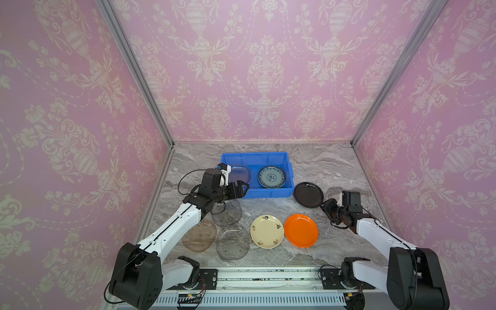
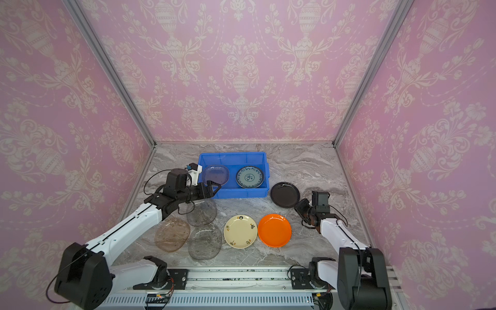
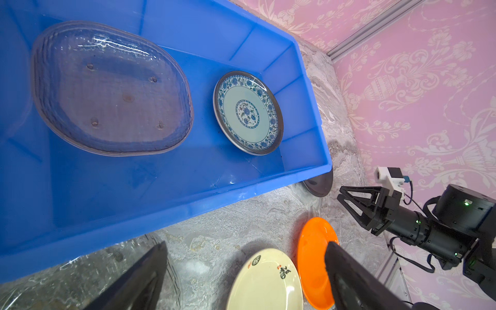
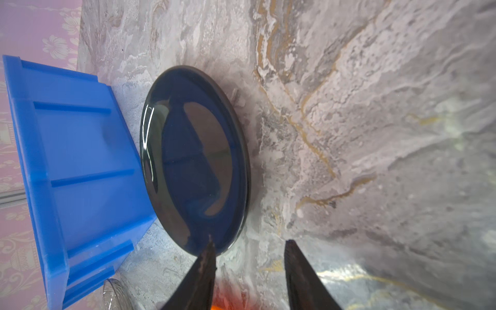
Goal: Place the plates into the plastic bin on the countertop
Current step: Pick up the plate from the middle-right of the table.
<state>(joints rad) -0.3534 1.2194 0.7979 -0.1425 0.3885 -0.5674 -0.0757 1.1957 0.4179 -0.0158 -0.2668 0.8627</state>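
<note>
Bright blue plastic toward the back of the countertop (image 1: 330, 166): the plastic bin (image 1: 255, 155), and two in it already. Held on its floor a clear glass plate (image 3: 107, 88) at the left arm's end and a blue-and-white plate (image 3: 248, 112) at the other, flat and well apart. Made out a floral border and a centre medallion on that second one, no lettering to read. Caught the left gripper (image 1: 244, 188) over the bin's near left corner, jaws flung wide, nothing between them. Counted six more out on the marble. Picked out the black plate (image 1: 308, 194), glossy and flat, just beside the bin's near right corner; could not tell whether touching the wall. Found the right gripper (image 1: 324, 205) low at that plate's near rim, jaws part-way apart, bare marble between the fingers in the wrist view, one fingertip (image 4: 209, 249) over the rim's edge, clamped on nothing. Nearer the front, spotted the orange plate (image 1: 301, 230) and the cream plate (image 1: 267, 231) rim to rim or very nearly. Tried to read the cream one: small dark brush-stroke motifs (image 3: 284, 272) round its edge, a speck of red by one of them, perhaps characters, not legible. Further toward the left arm, saw a grey glass plate (image 1: 230, 214) partly under the forearm, a second grey glass plate (image 1: 232, 243) in front of it, and an amber glass plate (image 1: 200, 236) alongside, all three crowded close.
</note>
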